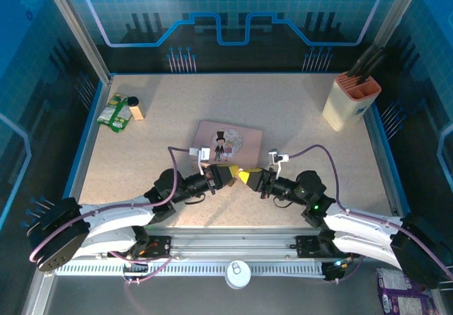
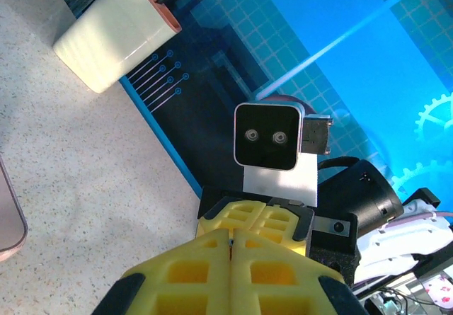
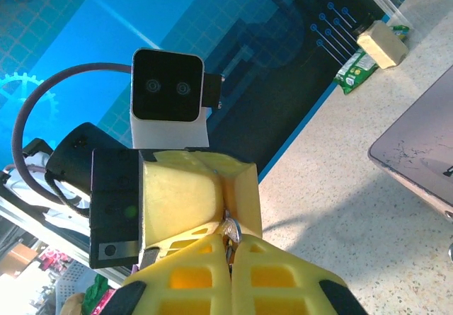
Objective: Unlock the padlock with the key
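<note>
Nose to nose just in front of the pink tin (image 1: 228, 142), the two arms meet above the counter (image 1: 304, 138) in what looks like a hand-over of the key from the left gripper to the right. The left gripper (image 2: 231, 243) has its yellow fingers pressed together, and their end of the key is hidden. The right gripper (image 3: 231, 250) is likewise pressed together, pinching a small silvery metal loop (image 3: 230, 228) that pokes out at its fingertips, right where the two grippers touch. What that loop belongs to cannot be told from the little of it that shows. The padlock lies on the counter below the grippers, so only the key is judged to be held at this meeting point, on the tin's near side. The next move is for the left gripper to open and let go of the key, leaving it in the right gripper.
</note>
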### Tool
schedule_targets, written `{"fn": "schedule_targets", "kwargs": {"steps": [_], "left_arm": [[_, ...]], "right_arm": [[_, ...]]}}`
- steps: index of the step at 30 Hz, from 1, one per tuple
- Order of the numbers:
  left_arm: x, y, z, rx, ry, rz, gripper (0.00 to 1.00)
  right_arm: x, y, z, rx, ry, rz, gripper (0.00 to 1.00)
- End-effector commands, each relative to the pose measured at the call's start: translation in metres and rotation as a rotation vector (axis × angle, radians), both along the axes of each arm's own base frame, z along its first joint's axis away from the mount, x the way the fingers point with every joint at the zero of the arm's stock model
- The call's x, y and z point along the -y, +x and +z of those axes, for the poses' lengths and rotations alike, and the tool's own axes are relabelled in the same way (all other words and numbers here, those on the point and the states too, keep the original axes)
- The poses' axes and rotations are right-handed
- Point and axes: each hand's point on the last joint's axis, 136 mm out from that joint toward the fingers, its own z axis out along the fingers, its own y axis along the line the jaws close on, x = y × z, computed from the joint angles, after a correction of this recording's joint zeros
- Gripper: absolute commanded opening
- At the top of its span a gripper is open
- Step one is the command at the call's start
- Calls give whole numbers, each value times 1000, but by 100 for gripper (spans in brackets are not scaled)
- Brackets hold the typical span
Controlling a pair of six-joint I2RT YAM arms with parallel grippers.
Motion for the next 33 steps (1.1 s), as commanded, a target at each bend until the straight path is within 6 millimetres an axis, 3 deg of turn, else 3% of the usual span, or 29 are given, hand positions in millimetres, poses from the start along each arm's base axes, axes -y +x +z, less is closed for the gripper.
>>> {"fn": "schedule_targets", "kwargs": {"steps": [1,3,6,12,18,26,33], "left_arm": [[-4,4,12,59,-24,36,9],[-7,6,8,60,-11,58,24],[-15,14,-12,30,85,123,37],[-46,25,-70,-108,322,274,47],[-81,24,-120,-249,570,424,48],[-64,19,-164,-324,665,456,55],[-44,29,-189,-363,750,496,57]], "right_arm": [[5,11,-1,-19,-55,-67,0],[6,11,-5,-30,-100,-75,0],[11,11,-16,-38,-200,-89,0],[42,10,-41,-45,-455,-170,0],[56,8,-49,-43,-503,-202,0],[45,11,-49,-58,-441,-181,0],[45,9,-44,-46,-424,-176,0]]}}
